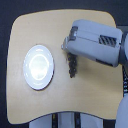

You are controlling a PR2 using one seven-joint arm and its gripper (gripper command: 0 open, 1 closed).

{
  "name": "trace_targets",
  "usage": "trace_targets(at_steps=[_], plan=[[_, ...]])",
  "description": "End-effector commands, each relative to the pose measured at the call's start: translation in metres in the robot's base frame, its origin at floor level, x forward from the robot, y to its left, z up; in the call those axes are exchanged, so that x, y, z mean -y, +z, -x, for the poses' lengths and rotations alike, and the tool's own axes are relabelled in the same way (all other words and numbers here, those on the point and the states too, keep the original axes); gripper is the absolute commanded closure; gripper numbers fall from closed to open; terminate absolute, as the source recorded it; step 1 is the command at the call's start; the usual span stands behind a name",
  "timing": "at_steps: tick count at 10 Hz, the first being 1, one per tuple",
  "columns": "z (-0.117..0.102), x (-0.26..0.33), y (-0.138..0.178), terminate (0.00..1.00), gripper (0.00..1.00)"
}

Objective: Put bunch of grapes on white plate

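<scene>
A round glossy white plate (38, 67) lies on the exterior view's left part of the wooden table (60, 102), with nothing on it. To its right, the dark bunch of grapes (73, 67) stretches downward from under my arm, its lower end near the table's middle. My gripper (67, 45) sits at the upper end of the bunch, at the front of the bulky grey forearm (97, 42). The fingers are small and blurred, and the arm hides the top of the grapes, so the jaws' state is unclear.
The table is light wood with rounded corners on a dark floor. The grey arm covers the upper right part of it. A white base (65, 121) shows below the table's near edge.
</scene>
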Motion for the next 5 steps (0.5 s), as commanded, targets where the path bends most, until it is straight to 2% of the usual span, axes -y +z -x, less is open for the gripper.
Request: trace_targets(at_steps=[1, 5], plan=[[-0.0056, -0.0002, 0.0028, 0.0, 1.0], [-0.0099, 0.0069, 0.0076, 0.0, 1.0]])
